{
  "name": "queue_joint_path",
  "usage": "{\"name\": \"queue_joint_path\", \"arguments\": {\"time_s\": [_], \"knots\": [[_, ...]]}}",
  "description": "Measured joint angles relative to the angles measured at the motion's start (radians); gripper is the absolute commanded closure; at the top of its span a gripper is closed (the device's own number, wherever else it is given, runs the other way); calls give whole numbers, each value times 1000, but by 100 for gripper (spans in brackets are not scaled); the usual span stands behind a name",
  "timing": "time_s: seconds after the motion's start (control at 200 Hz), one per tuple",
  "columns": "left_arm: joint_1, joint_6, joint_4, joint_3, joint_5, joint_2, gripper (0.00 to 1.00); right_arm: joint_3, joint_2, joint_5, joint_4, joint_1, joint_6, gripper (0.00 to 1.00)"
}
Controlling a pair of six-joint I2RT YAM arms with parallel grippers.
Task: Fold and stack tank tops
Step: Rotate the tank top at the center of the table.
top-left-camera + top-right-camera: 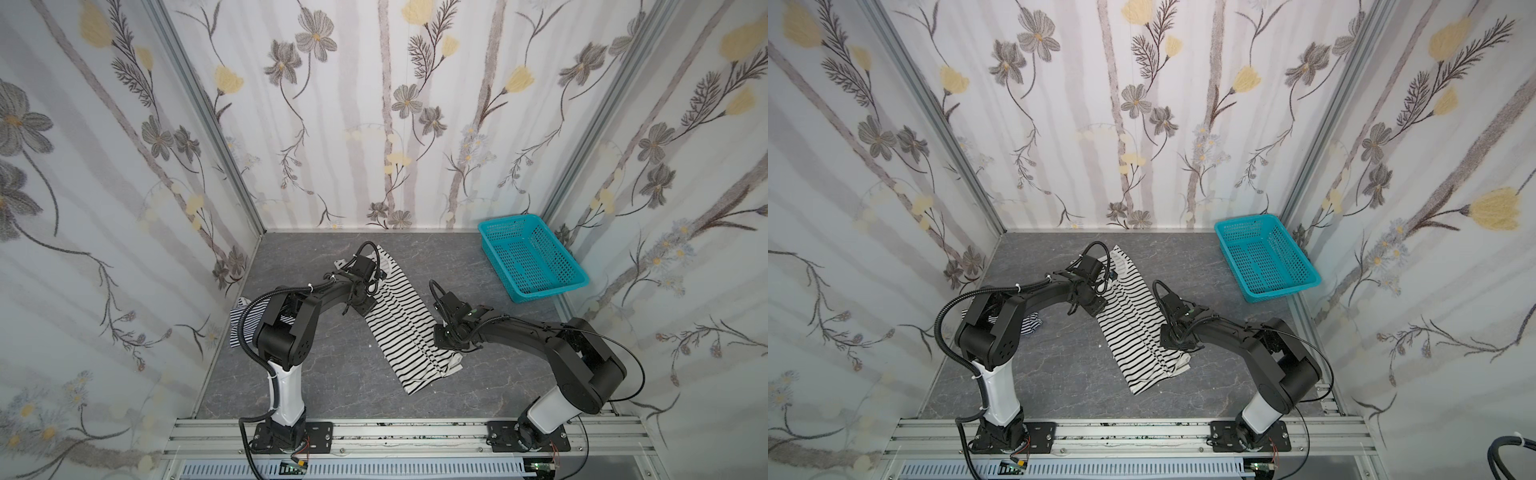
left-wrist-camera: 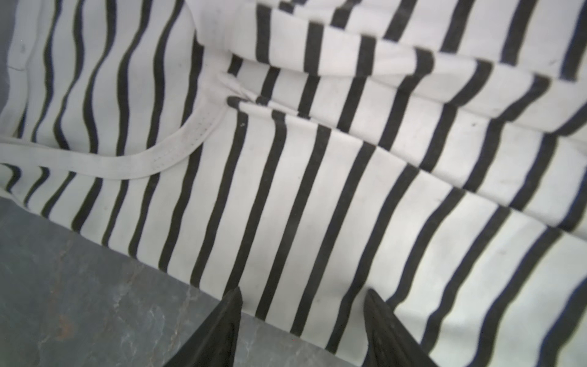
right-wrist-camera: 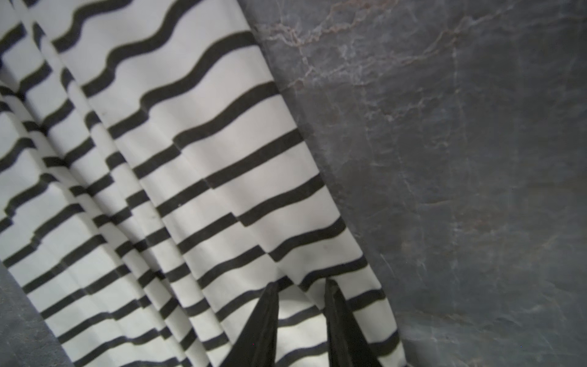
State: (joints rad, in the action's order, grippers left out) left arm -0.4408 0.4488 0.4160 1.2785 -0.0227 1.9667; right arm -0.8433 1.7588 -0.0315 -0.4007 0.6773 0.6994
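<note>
Wide-striped top (image 1: 399, 328) lies in a long, narrow band across the middle of the gray marbled table (image 1: 332, 374), running on a slant from the far center toward the near right. It is white with well-spaced black stripes and gathered lengthwise into several overlapping pleats. Its strap end is at the far side and its rumpled hem is nearest the arms' bases. In the left wrist view a white-bound armhole edge (image 2: 158, 159) curves across the cloth.

Fine-striped top (image 1: 1030, 325) sits bunched at the table's left edge, well apart from the first and largely hidden behind the left arm.

Basket (image 1: 544, 291), teal and perforated, stands in the far right corner, apart from both tops, with only its own slotted floor and walls on view.

Left gripper (image 2: 303, 295) hangs over the strap end at the cloth's left border. Its fingers (image 2: 233, 317) are spread wide, with striped cloth and bare table showing between them and nothing clamped. Right gripper (image 3: 301, 286) is at the cloth's right border near the hem. Its fingers (image 3: 336, 317) are drawn close together and pinch a raised fold, and the stripes pucker at their tips.
</note>
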Motion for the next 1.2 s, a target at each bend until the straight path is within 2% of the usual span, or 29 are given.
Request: {"name": "queue_joint_path", "arguments": {"time_s": [0.34,0.53,0.655,0.75,0.865,0.894,1.004,1.019,1.134,1.164,1.204], "knots": [[-14,49,6,319,-38,214,35,57,-41,-18,66,57,81,72],[-34,68,0,410,-72,275,35,47,-42,-45,65,123,134,72],[-35,68,0,407,-74,270,35,31,-62,-57,57,134,156,71],[-34,66,31,376,-73,233,33,28,-111,-40,44,134,163,64],[-34,41,61,337,-57,150,31,26,-162,-41,43,133,164,60],[-34,35,61,326,-52,123,31,27,-174,-41,37,133,167,56],[-34,12,59,280,-28,34,30,53,-217,-41,37,133,177,54],[-34,9,60,274,-24,25,30,58,-221,-41,37,133,180,51],[-35,-10,63,210,-5,-52,30,111,-269,-47,42,133,200,44],[-35,-13,64,193,3,-71,30,128,-286,-49,45,133,206,40],[-34,-18,63,169,7,-97,30,147,-309,-49,46,133,216,39]]}}
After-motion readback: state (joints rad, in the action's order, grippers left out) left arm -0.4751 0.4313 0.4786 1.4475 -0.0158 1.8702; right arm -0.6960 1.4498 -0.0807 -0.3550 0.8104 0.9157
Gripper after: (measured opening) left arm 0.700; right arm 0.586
